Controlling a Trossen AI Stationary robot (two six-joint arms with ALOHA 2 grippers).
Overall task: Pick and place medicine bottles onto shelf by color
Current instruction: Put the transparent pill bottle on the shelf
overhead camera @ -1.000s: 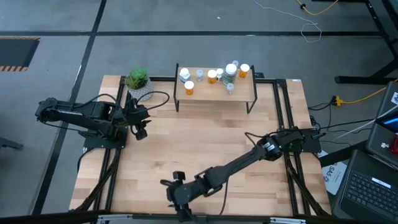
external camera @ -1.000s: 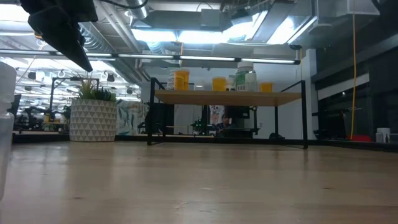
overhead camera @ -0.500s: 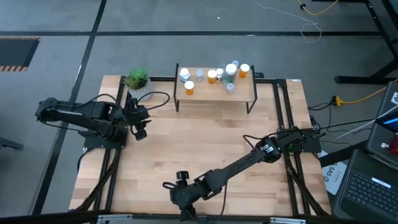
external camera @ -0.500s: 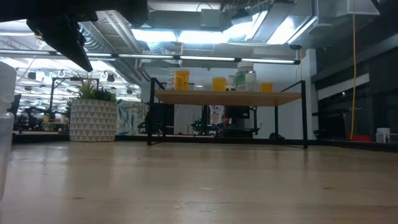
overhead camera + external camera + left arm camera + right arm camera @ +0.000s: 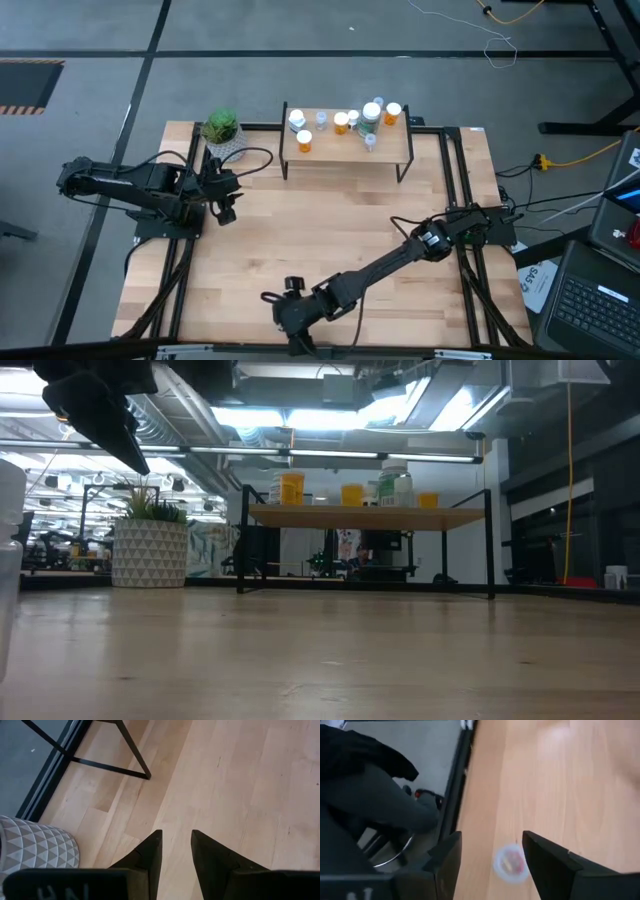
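Nearest the front edge of the pale wooden worktop (image 5: 300, 240), the right arm lies stretched low and diagonal, its wrist bent down. The right claw (image 5: 491, 854) hangs with its two dark fingers spread, nothing between them; below the gap a small round bottle (image 5: 510, 863) with a whitish cap stands on the planks, blurred and untouched. In the high view this claw (image 5: 293, 330) sits almost at the front rim, with bare board all around it toward the middle.

The left arm waits folded at the left side, its left claw (image 5: 224, 205) above the boards, near the plant and a black shelf leg. Its tapered fingers stand a little apart and hold nothing (image 5: 175, 851).

Between the two arms the worktop is open, smooth, light planking.

At the far edge stands the shelf (image 5: 346, 148), a light wood slab on thin black legs. On it the medicine bottles (image 5: 345, 122) cluster: orange ones with white caps, white ones, one larger greenish one. Left of the shelf sits a green plant (image 5: 221, 127) in a white patterned pot (image 5: 148, 553).
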